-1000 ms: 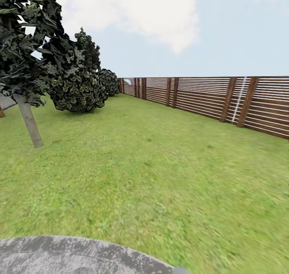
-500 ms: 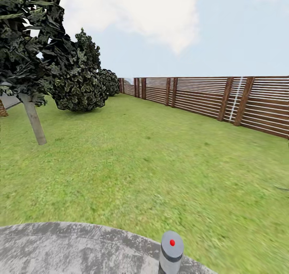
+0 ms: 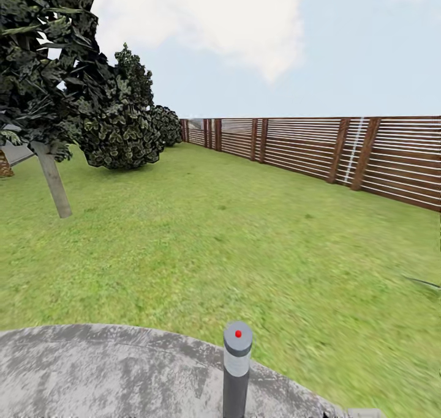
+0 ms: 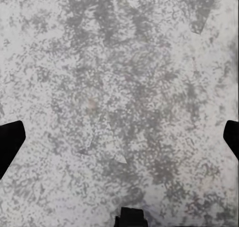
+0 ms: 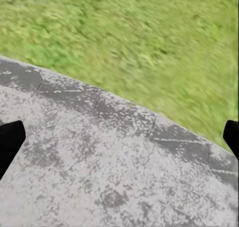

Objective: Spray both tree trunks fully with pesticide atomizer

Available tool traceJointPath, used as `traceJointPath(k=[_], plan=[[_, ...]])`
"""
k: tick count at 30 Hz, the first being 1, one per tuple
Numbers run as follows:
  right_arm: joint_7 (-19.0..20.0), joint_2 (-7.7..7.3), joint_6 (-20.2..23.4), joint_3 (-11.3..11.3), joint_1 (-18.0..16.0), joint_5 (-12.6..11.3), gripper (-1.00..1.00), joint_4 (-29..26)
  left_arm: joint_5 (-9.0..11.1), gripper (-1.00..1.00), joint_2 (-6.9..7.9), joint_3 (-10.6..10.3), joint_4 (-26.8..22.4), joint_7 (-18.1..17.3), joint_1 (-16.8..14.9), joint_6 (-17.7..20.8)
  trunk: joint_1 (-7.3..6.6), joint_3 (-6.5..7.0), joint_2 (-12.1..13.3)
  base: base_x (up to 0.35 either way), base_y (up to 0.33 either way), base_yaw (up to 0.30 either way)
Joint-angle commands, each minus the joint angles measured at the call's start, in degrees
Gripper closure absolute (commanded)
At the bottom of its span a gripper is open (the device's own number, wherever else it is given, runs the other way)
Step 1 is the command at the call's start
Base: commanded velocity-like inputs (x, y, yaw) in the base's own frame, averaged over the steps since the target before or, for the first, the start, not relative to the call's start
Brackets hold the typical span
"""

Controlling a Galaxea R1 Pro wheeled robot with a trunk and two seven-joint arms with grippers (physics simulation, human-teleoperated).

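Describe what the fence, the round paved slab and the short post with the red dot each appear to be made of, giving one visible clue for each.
Fence: brown wood, matte, with horizontal slats between thicker posts.
Paved slab: stone or concrete, rough and matte, with mottled grey speckling and faint joint lines.
Post with the red dot: probably metal or plastic; a smooth grey cylinder with a paler band under its cap.
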Motion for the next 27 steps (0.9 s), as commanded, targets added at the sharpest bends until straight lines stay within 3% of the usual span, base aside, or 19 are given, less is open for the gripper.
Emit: traceJointPath(k=[1,4,8,15,27], plan=[[0.1,0.01,-2.5,-1.1,-0.1,0.0,-1.00,1.4,0.0,-1.00,0.01,0.2,0.2,0.0,0.1,-2.7,-0.03,-0.06,0.0,-0.155,-0.175,0.000],[0.4,0.13,-6.7,-2.2,-0.1,0.1,-1.00,4.5,0.0,-1.00,0.15,0.3,0.3,0.0,0.1,-5.9,-0.03,-0.06,0.0,-0.089,-0.110,0.000],[0.4,0.69,-11.2,-2.8,-0.1,0.1,-1.00,7.0,0.7,-1.00,1.77,0.4,0.1,-0.2,0.1,-8.6,-0.03,-0.06,0.0,-0.023,-0.029,0.000],[0.2,1.17,-11.9,-2.9,-0.1,0.0,-1.00,7.5,0.9,-1.00,2.13,0.5,0.2,-0.6,0.1,-9.2,-0.03,-0.06,0.0,-0.003,-0.003,0.043],[-0.1,1.75,-12.0,-2.9,-0.1,0.1,-1.00,7.8,0.9,-1.00,2.25,0.5,0.4,-0.7,0.1,-9.3,-0.03,-0.06,0.0,0.000,0.000,0.253]])
